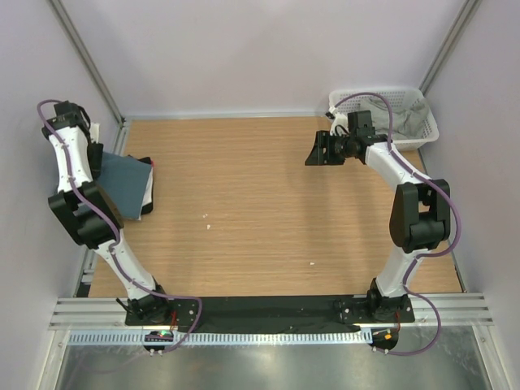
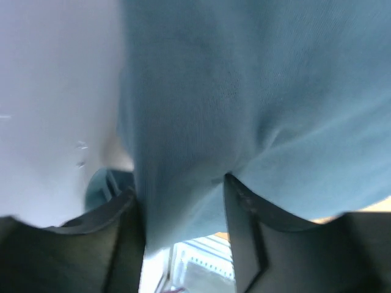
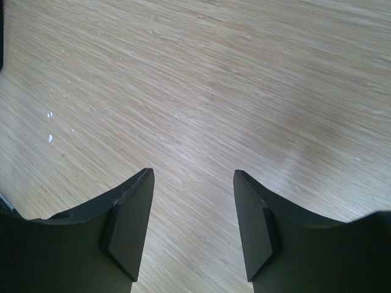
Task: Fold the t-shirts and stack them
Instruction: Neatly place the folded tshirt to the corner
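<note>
Slate-blue soft cloth t-shirt (image 1: 122, 180) tops a folded stack at nine o'clock on the wooden table (image 1: 244, 203), with a white t-shirt (image 1: 149, 191) and a black t-shirt (image 1: 146, 162) edging out beneath. Its cloth fills the gap between the left gripper's (image 2: 180, 183) fingers; whether they pinch it I cannot tell. Seen from above, the left arm (image 1: 81, 211) hides the stack's outer edge. The right gripper (image 3: 192, 177) hangs open and empty over bare wood near the white plastic mesh basket (image 1: 426, 130) at one o'clock, which holds a grey-green t-shirt (image 1: 405, 114).

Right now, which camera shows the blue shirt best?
Top view: the blue shirt lies folded at the table's left edge, partly behind the left arm. Left wrist gives only a blurred close-up; right wrist shows none.
</note>
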